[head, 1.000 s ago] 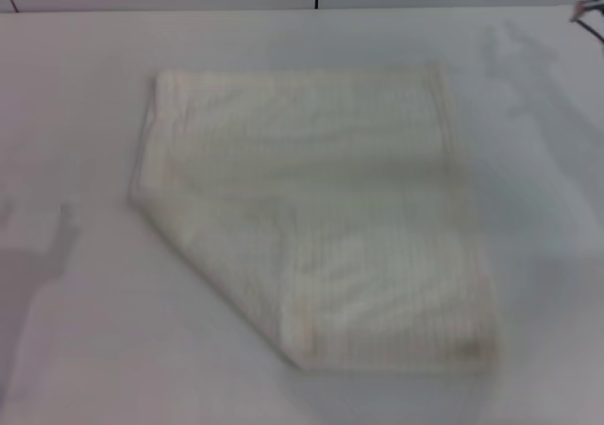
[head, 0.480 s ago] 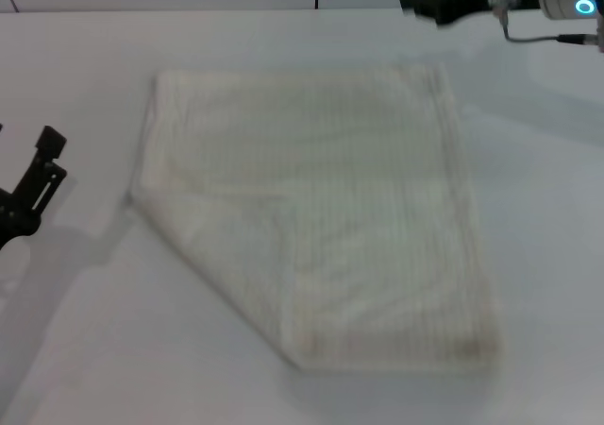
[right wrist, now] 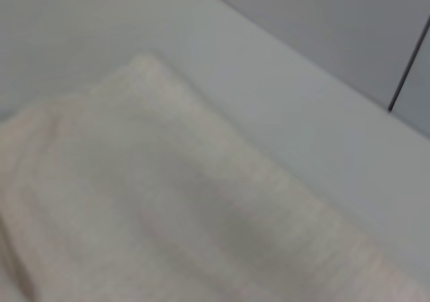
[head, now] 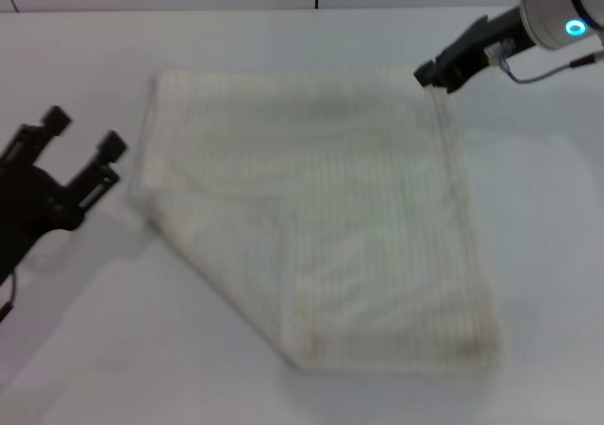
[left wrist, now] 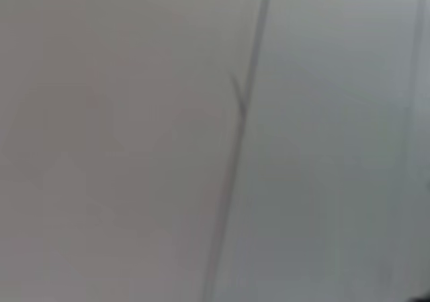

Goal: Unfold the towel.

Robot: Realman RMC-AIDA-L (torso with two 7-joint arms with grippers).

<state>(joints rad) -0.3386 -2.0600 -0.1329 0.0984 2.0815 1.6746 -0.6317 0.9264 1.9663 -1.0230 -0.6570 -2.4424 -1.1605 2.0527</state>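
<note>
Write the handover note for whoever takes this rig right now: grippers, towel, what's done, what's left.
Left gripper: open, empty, beside the towel's left edge, not touching it.
Right gripper: at the towel's far right corner; it is empty; whether it is open or closed cannot be told.
Large cream-white ribbed towel: lying flat on the white table, with its near-left corner folded over so that side runs as a diagonal edge.
Done: both arms brought to the towel.
Left: take hold of the cloth and open out the fold.
</note>
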